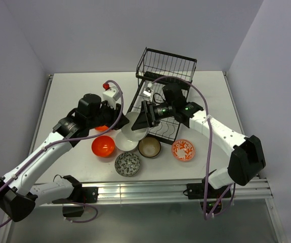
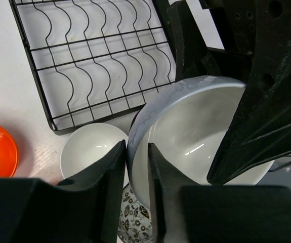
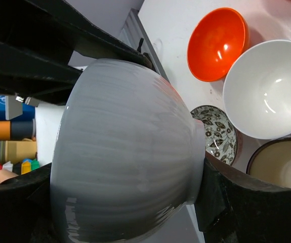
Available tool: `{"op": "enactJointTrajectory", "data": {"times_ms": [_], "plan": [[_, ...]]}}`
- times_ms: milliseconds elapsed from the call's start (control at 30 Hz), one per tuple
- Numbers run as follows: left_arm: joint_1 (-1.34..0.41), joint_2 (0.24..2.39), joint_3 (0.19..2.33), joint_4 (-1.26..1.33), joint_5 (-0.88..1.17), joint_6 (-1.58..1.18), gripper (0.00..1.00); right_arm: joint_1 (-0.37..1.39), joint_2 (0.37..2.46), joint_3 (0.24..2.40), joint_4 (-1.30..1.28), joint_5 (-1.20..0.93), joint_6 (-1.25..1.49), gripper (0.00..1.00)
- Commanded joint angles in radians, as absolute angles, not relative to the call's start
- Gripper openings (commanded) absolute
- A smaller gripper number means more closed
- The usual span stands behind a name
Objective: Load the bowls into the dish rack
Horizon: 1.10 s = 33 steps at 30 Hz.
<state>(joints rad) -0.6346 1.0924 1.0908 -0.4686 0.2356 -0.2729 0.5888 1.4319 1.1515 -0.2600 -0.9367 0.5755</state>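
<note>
**While one pale grey bowl (image 1: 135, 132) is held up in the air**

Where the top camera looks down, the left pincer (image 1: 124, 123) and the right pincer (image 1: 137, 121) meet at this bowl, just beside the near edge of the dish rack (image 1: 166, 65). On the bench (image 1: 69, 96) stand the white bowl (image 1: 126, 143), the orange-red bowl (image 1: 103, 146), the brown bowl (image 1: 149, 147), the grey-patterned bowl (image 1: 128, 164) and the orange-and-white bowl (image 1: 183, 150).

From the left wrist, the left pincer (image 2: 135, 149) is open around the rim of the pale grey bowl (image 2: 185, 126), one finger inside and one outside. The bowl is tilted above the white bowl (image 2: 89, 147).

From the right wrist, the right pincer is pressed on the pale grey bowl (image 3: 130, 147), which fills the gap between its fingers (image 3: 236, 202).
</note>
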Motion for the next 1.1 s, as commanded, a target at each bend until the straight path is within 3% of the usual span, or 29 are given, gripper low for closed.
{"op": "enactJointTrajectory", "data": {"times_ms": [0,300,533,800,1067], "plan": [[-0.634,1.095,1.086,-0.397,0.244,-0.288,0.32,0.6,1.434,1.19,-0.239,-0.966,0.551,0.0],[-0.597,1.112,1.06,-0.405,0.267,-0.29,0.56,0.598,1.431,1.178,-0.265,-0.881,0.499,0.0],[-0.538,1.137,1.04,-0.397,0.327,-0.295,0.55,0.592,1.447,1.174,-0.261,-0.861,0.48,0.0],[-0.537,1.161,1.037,-0.387,0.333,-0.296,0.64,0.588,1.453,1.18,-0.273,-0.808,0.463,0.0],[-0.534,1.177,1.023,-0.354,0.359,-0.313,0.62,0.583,1.451,1.18,-0.256,-0.844,0.466,0.0]]}}
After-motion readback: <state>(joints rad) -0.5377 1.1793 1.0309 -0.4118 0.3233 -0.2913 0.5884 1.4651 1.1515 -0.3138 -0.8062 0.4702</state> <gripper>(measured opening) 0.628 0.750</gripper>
